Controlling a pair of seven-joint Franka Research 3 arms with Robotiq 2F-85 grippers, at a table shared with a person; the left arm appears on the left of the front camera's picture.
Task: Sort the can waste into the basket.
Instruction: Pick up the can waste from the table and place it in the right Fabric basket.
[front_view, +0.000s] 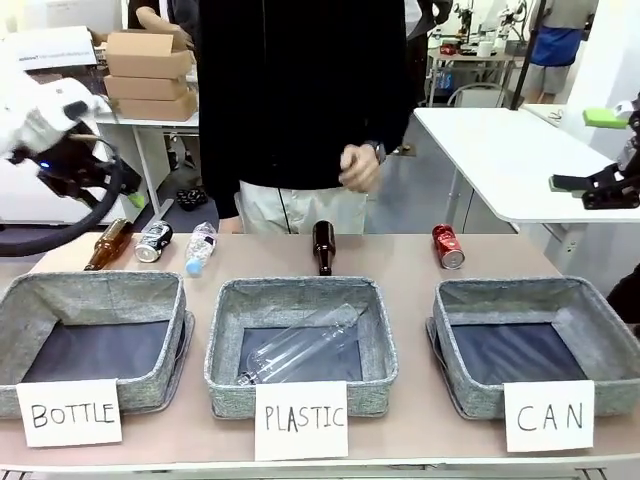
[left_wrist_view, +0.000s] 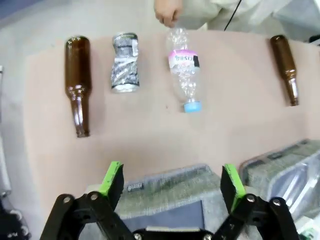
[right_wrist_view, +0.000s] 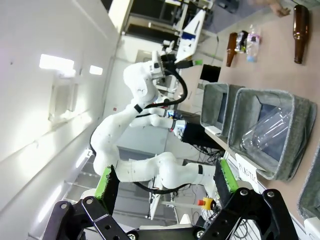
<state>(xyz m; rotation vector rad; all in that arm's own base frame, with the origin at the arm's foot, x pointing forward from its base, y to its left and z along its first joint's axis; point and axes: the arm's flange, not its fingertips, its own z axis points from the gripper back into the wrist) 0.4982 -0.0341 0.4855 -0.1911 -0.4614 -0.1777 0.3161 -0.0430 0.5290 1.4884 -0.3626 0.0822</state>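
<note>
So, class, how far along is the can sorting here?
Done: nothing yet; no can lies in the CAN basket. In hand: nothing; the left gripper and right gripper are open and empty. Left: the red can and the silver can, both lying on the table.

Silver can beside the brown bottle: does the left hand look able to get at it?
Probably yes: the left hand is open, raised on that side, and the silver can lies apart from the brown bottle and the plastic bottle, with nothing over it.
</note>
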